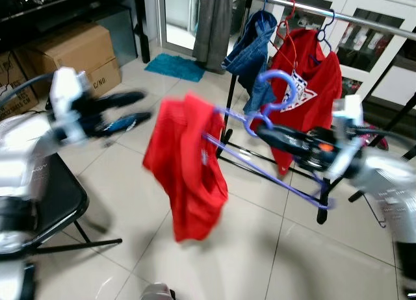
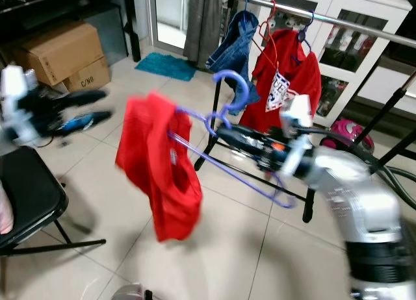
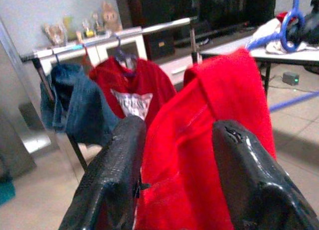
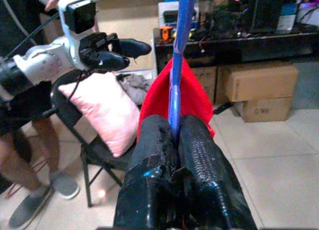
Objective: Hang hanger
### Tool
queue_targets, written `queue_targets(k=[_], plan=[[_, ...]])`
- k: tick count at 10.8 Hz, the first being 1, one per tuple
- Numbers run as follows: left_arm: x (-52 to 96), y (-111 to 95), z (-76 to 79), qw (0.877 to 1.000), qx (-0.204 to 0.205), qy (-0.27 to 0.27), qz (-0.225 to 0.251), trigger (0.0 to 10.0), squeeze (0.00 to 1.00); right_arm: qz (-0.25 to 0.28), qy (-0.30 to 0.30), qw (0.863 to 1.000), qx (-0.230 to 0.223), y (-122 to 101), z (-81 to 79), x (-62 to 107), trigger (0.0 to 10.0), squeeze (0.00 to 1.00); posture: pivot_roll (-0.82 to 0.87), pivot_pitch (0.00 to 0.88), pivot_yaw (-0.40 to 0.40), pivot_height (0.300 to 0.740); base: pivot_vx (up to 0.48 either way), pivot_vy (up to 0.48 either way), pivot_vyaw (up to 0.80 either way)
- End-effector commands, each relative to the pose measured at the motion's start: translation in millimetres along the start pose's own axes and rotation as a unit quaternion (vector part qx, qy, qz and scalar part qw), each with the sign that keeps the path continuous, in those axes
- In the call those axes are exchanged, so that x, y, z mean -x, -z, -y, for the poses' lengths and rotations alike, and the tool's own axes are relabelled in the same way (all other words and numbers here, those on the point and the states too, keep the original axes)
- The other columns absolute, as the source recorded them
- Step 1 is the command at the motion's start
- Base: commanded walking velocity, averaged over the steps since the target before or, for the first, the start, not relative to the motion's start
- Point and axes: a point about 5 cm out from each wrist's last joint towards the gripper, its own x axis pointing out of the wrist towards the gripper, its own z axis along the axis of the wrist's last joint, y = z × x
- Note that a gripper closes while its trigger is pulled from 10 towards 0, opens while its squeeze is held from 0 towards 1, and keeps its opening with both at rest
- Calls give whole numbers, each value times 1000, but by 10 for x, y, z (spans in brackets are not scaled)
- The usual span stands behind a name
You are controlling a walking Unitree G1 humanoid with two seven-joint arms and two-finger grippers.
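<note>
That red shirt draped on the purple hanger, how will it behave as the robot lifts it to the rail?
The red shirt hangs limp, so probably floppy and swaying. It sits bunched toward one end of the purple hanger, so it may slide off. The right gripper pinches thin plastic, likely light.

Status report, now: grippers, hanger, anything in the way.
Right gripper shut on purple hanger, red garment draped. Left gripper open, apart. Rail ahead holds denim, red shirt.

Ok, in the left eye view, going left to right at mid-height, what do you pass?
left gripper → red garment draped on the purple hanger → right gripper clamping that hanger → red T-shirt on the clothes rack
</note>
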Motion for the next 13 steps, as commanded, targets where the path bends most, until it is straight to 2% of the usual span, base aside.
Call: queue_targets(k=[1, 3, 6, 8, 10, 11, 13], plan=[[69, 2, -4, 1000, 4, 12, -16, 10000, 1000, 20, -21, 1000, 5, -117, 8, 75, 0, 0, 74, 0, -65, 740, 0, 0, 0], [163, -65, -22, 999, 7, 32, -9, 10000, 1000, 11, -63, 998, -5, -133, 25, 151, 0, 0, 76, 0, -66, 740, 0, 0, 0], [225, -3, -44, 997, 21, 58, -47, 10000, 1000, 13, -92, 996, -10, -184, 9, 158, 0, 0, 78, 0, -63, 740, 0, 0, 0], [217, 179, 7, 991, 43, 90, -90, 10000, 0, 18, -109, 994, -7, -224, -32, 129, 0, 0, 70, 0, -55, 740, 0, 0, 0], [164, 300, 7, 989, 61, 93, -93, 10000, 0, 25, -122, 992, -7, -261, -82, 114, 0, 0, 66, 0, -53, 740, 0, 0, 0], [102, 317, 15, 989, 70, 102, -84, 0, 0, 26, -122, 992, -8, -259, -90, 103, 0, 0, 61, 0, -47, 740, 0, 0, 0], [27, 343, 25, 987, 82, 115, -76, 0, 0, 29, -124, 992, -9, -257, -102, 85, 0, 0, 59, 0, -44, 740, 0, 0, 0]])
